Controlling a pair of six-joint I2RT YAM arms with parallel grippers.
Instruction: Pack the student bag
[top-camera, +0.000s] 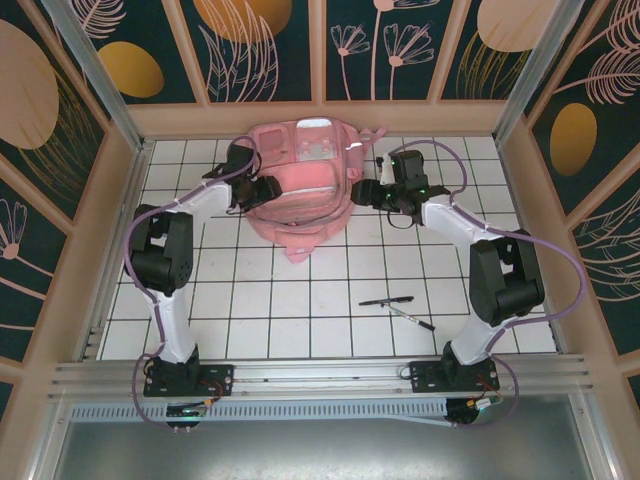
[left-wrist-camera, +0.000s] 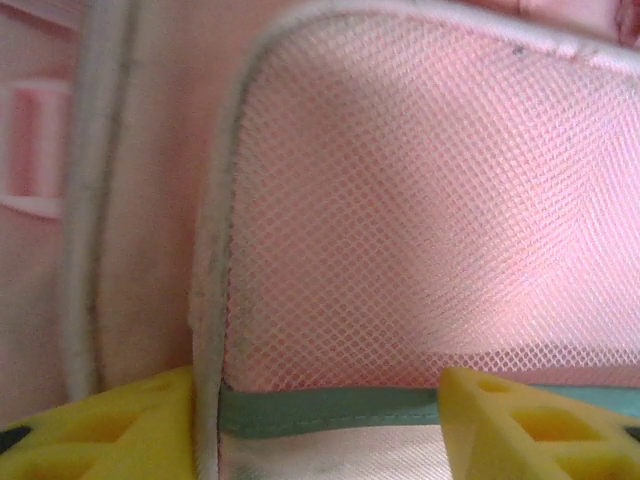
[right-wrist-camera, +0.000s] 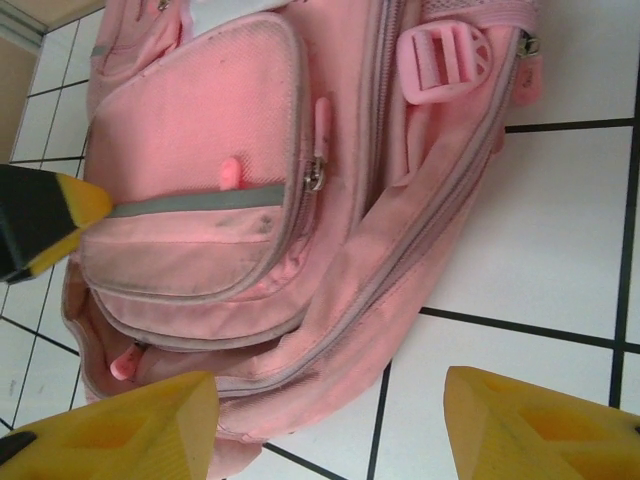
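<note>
Left pincer (top-camera: 265, 190): jaws apart, sitting at the left flank of the large soft pink fabric backpack (top-camera: 300, 180), upper middle of the overhead frame. On its wrist camera my two yellow fingertips (left-wrist-camera: 110, 430) sit in the bottom corners. The bag's pink mesh front pocket (left-wrist-camera: 430, 200) is very close, taking up the centre and right. White piping (left-wrist-camera: 212, 260) edging that pocket runs down just beside the bottom-left fingertip; I cannot tell whether they touch. A dull green band (left-wrist-camera: 330, 408) crosses the gap low in the frame.

Right pincer (top-camera: 362, 192): jaws also apart, just beside the backpack's right flank. On its wrist camera the yellow fingertips (right-wrist-camera: 110, 430) are in the bottom corners. The backpack lies across the upper left and centre, and its lower edge dips toward the bottom-left fingertip. Noted on the bag:
- a front pocket with a grey strip (right-wrist-camera: 200, 200)
- a small metal zip pull (right-wrist-camera: 315, 175)
- a pink plastic buckle (right-wrist-camera: 440, 62), top centre

A black-and-yellow wedge (right-wrist-camera: 40, 220) at the left edge meets the end of the grey strip; I cannot tell what it belongs to.

The backpack rests on the white tiled table with black grid lines (top-camera: 250, 300), near the far wall and between both pincers. Lower right of centre, well apart from the bag, a black pen (top-camera: 386, 300) and a thinner dark pen (top-camera: 412, 318) lie just beside each other.
</note>
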